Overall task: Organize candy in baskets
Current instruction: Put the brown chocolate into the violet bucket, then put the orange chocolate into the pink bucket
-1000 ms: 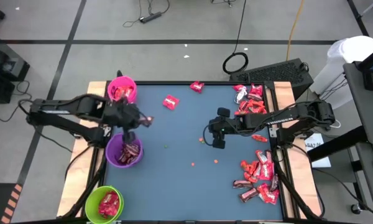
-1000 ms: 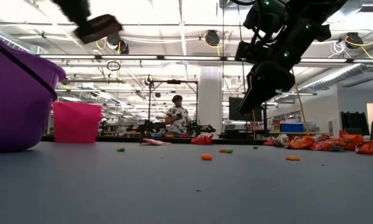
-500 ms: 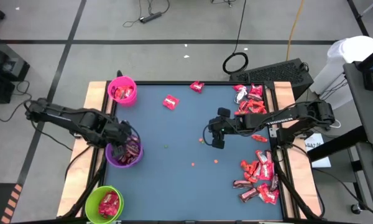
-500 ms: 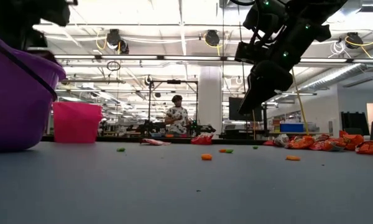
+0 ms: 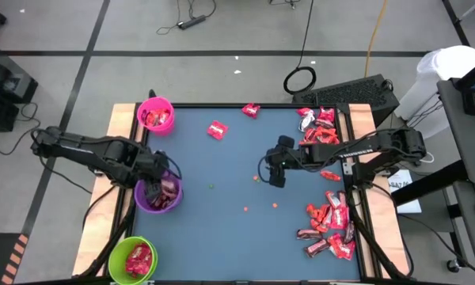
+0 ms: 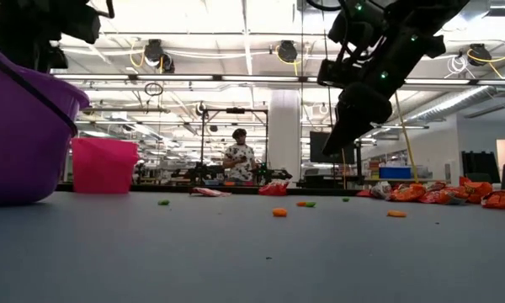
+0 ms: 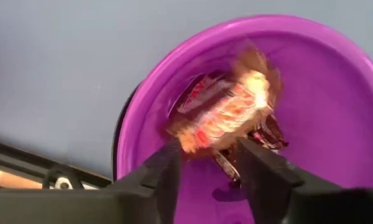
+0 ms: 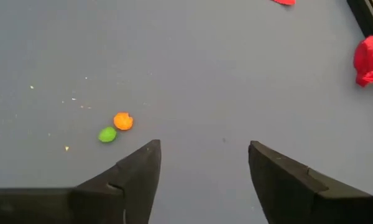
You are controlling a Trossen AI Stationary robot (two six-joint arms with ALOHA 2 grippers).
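From above, the left claw [image 5: 153,188] sits right over the purple basket [image 5: 160,195], placed there to drop its piece in; the right claw [image 5: 275,176] hangs over the bare middle of the counter [image 5: 222,229], well apart from the candy heap [image 5: 328,222] on the right edge. Pink basket [image 5: 155,115] and green basket [image 5: 134,259] each hold red pieces. Low down, the purple basket looms left, the right claw high above. Left wrist now: fingers apart, a shiny brown-orange wrapped candy [image 7: 227,112] between them (blurred, likely falling free) above dark pieces already inside. Right wrist: fingers spread wide, empty, over orange and green specks [image 8: 116,127].
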